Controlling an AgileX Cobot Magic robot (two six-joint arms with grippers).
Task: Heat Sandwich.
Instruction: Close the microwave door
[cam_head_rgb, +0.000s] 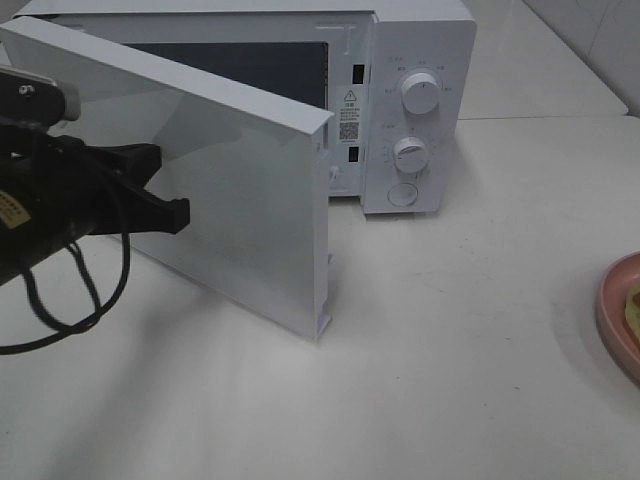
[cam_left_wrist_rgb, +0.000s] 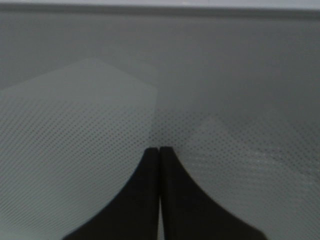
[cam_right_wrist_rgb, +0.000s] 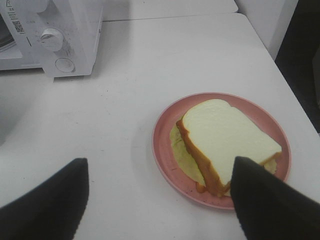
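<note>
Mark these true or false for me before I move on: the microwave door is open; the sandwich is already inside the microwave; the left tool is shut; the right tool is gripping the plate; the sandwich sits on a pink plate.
1. The microwave door is open. True.
2. The sandwich is inside the microwave. False: it lies on the table, off to the right of the microwave.
3. The left tool is shut. True: its fingers meet, right in front of the door's glass.
4. The right tool is gripping the plate. False: it is open, holding nothing.
5. The sandwich sits on a pink plate. True.
</note>
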